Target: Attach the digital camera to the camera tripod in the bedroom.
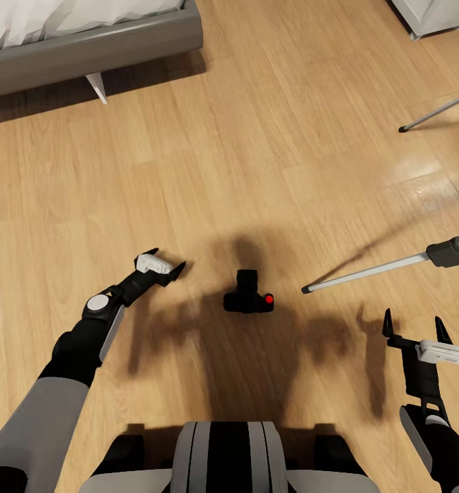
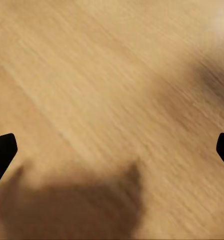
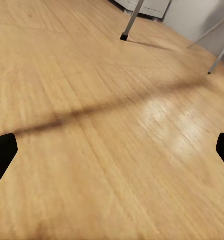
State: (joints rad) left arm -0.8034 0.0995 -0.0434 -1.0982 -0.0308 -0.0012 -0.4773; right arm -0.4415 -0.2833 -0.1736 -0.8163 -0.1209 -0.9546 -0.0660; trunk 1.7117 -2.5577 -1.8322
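Arms: grey upper sleeves, black forearms, round silver-white joint cap on left. Left gripper (image 1: 166, 265), right gripper (image 1: 414, 326): white bodies, black pointed fingers. Trunk: grey-white shell, black vertical stripes.

Light: bright, even.
Shadows: the robot's soft dark shadow fell mid-frame on the wood floor (image 1: 256, 137).
Glare: a pale sheen at the head view's right.
Blur: both wrist views soft.

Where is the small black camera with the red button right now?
In the head view, the small black camera with a red button sits on the light wood floor, between the open left gripper and the nearest silver tripod leg.
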